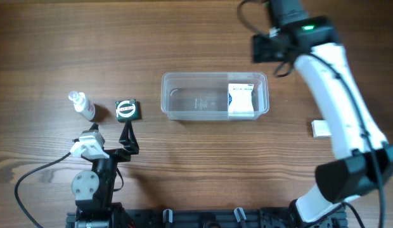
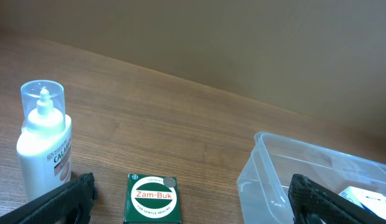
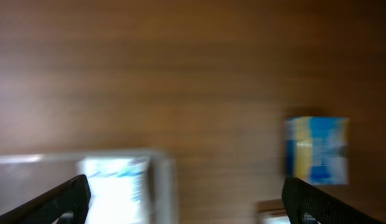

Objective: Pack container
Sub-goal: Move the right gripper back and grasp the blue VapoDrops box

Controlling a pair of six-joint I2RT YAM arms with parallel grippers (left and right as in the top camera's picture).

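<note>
Bottle [image 1: 82,105] far left, upright; green Zam-Buk box [image 1: 127,110] just beside it. Left claw [image 2: 193,210] nearer robot than both, fingers spread wide, holding nothing. Strip of bare wood, then container [image 1: 214,95] mid-table, right of and beyond left claw. Long axis left-right, mouth up, white box [image 1: 241,100] at right end. Right claw [image 3: 187,202] spread, off container's far right corner. Its view blurred: blue-yellow item [image 3: 317,149], possibly carton.

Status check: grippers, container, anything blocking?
Left gripper, right gripper: jaws open, empty. Container holds one white box. Zam-Buk box, bottle outside; nothing blocking.
</note>
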